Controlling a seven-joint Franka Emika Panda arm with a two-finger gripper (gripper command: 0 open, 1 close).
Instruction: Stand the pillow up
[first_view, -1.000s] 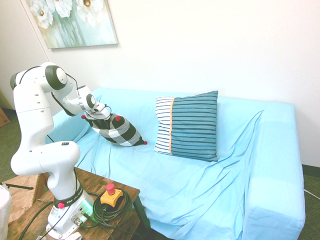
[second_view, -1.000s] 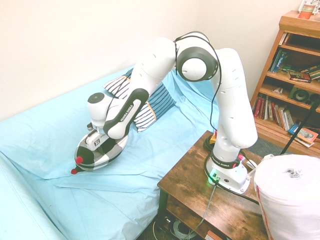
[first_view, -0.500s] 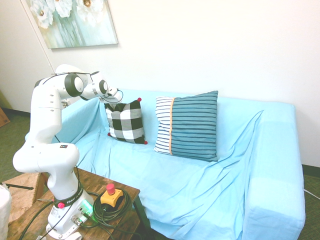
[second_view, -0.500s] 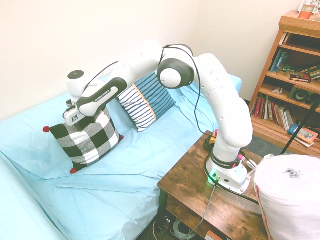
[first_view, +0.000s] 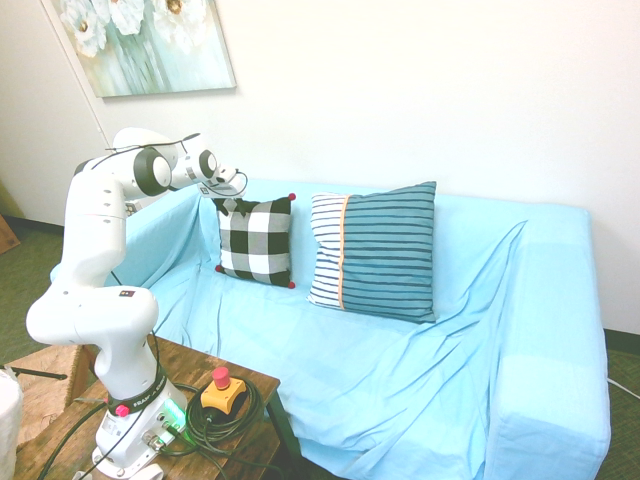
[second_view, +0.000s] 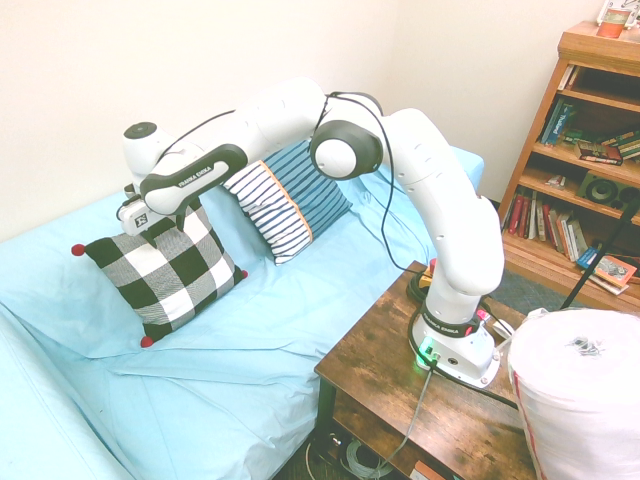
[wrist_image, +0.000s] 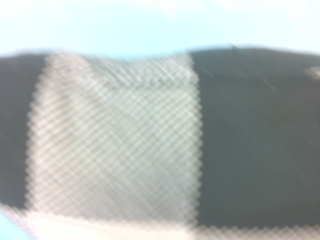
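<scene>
The pillow stands below the pincer, which is open at its upper edge; its upright face should settle straight down.

2 outside views face sofa; wrist close.

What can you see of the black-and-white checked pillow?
The pillow is a small square with big black and white checks, and it looks like soft cloth. Three round red pom-poms show at its corners; the gripper is by the other corner. It stands up on the blue sofa, leaning back a little, beside the striped cushion. The gripper is at its top edge, but it is open and not holding on.
</scene>
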